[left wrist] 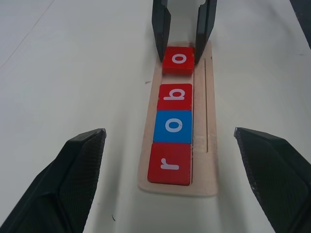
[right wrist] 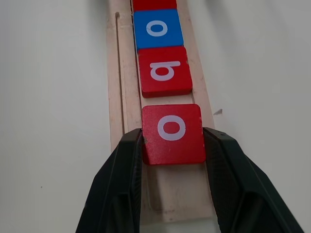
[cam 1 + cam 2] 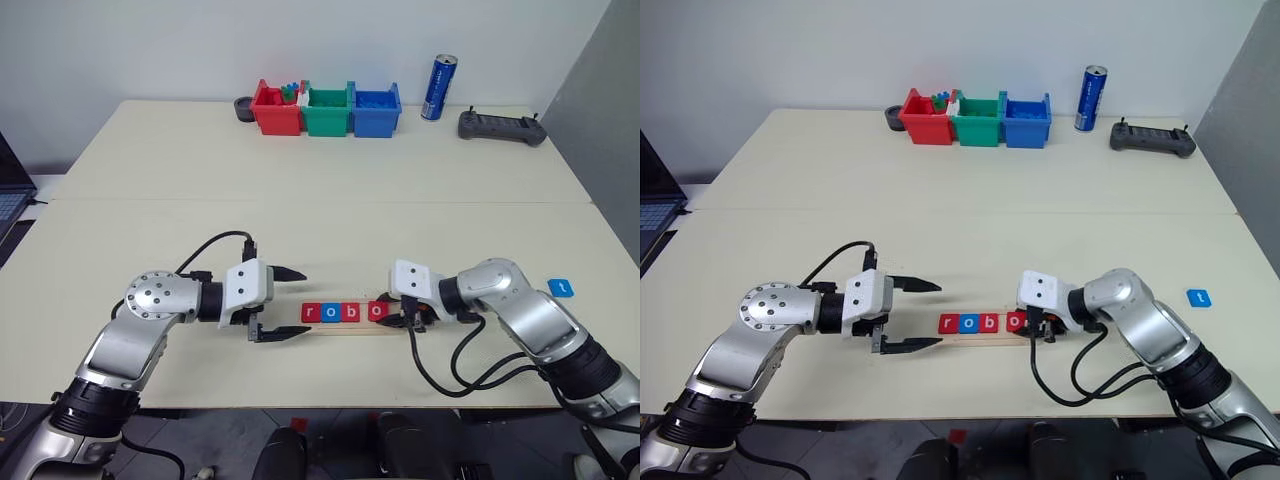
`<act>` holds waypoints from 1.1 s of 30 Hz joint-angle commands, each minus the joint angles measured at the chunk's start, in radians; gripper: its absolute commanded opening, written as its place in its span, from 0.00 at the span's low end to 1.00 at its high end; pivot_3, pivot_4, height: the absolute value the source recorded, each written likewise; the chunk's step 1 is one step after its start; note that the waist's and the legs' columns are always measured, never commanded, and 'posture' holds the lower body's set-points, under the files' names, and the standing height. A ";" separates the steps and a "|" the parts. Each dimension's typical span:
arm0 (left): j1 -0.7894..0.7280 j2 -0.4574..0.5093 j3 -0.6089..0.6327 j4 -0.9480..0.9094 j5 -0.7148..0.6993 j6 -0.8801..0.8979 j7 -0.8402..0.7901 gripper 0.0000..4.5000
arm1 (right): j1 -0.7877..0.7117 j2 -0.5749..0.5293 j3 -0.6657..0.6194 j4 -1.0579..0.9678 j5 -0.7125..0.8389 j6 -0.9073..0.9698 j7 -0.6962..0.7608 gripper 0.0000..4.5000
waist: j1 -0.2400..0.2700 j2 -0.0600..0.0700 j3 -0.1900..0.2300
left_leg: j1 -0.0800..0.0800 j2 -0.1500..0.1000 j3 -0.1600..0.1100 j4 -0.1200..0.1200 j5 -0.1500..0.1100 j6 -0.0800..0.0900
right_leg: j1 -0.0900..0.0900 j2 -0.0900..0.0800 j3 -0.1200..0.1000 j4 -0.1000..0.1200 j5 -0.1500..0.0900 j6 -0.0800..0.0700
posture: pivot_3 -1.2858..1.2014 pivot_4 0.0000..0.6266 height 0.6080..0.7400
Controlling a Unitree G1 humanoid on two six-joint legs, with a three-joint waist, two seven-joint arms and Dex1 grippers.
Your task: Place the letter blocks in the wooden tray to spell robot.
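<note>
On the wooden tray (image 1: 206,145), white lowercase letters are being shown as "r" on red (image 1: 169,164), "o" on blue (image 1: 173,126), "b" on red (image 1: 175,96). A second red "o" block (image 2: 172,132) is being gripped by the right gripper (image 2: 172,145). The left gripper (image 3: 285,303) is being held wide open beside the tray's end. A blue "t" block (image 3: 561,288) is lying well apart on the table (image 3: 300,200).

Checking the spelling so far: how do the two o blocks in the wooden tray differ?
The blue o block lies free, second in the row; the red o block sits fourth, clamped between the right gripper's jaws, with a gap before the b. Both are square and white-lettered, but only the blue one is flat in the wooden tray.
</note>
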 commanded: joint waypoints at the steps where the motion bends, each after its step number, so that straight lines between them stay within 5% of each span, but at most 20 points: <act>1: -0.007 -0.002 0.005 -0.034 -0.007 0.007 0.007 1.00 | -0.024 0.007 0.002 -0.001 -0.016 -0.025 0.009 0.32 | 0.000 0.000 0.000 | 0.000 0.000 0.000 0.000 0.000 0.000 | 0.000 0.000 0.000 0.000 0.000 0.000 | 0.52 0.24 1.00; 8: -0.012 -0.004 0.003 -0.034 -0.006 0.011 0.007 1.00 | -0.030 0.016 0.004 0.014 -0.028 -0.038 0.023 0.32 | 0.000 0.000 0.000 | 0.000 0.000 0.000 0.000 0.000 0.000 | 0.000 0.000 0.000 0.000 0.000 0.000 | 0.52 0.24 1.00; 16: -0.013 -0.007 0.003 -0.033 -0.005 0.010 0.006 1.00 | -0.046 0.025 -0.013 0.012 -0.027 -0.039 0.029 0.96 | 0.000 0.000 0.000 | 0.000 0.000 0.000 0.000 0.000 0.000 | 0.000 0.000 0.000 0.000 0.000 0.000 | 0.52 0.24 1.00; 20: -0.011 -0.007 0.003 -0.032 -0.005 0.009 0.006 1.00 | -0.065 0.026 -0.046 -0.020 0.000 -0.003 0.027 0.99 | 0.000 0.000 0.000 | 0.000 0.000 0.000 0.000 0.000 0.000 | 0.000 0.000 0.000 0.000 0.000 0.000 | 0.52 0.24 1.00; 23: -0.004 -0.003 0.010 -0.028 -0.005 0.006 0.006 1.00 | -0.046 -0.008 -0.084 -0.085 0.022 0.024 0.031 0.83 | 0.000 0.000 0.000 | 0.000 0.000 0.000 0.000 0.000 0.000 | 0.000 0.000 0.000 0.000 0.000 0.000 | 0.52 0.24 1.00; 33: 0.000 0.007 0.019 0.002 0.001 -0.016 0.000 1.00 | 0.016 -0.104 -0.048 -0.114 -0.040 -0.036 0.030 0.02 | -0.001 0.000 0.000 | 0.000 0.000 0.000 0.000 0.000 0.000 | 0.000 0.000 0.000 0.000 0.000 0.000 | 0.52 0.24 1.00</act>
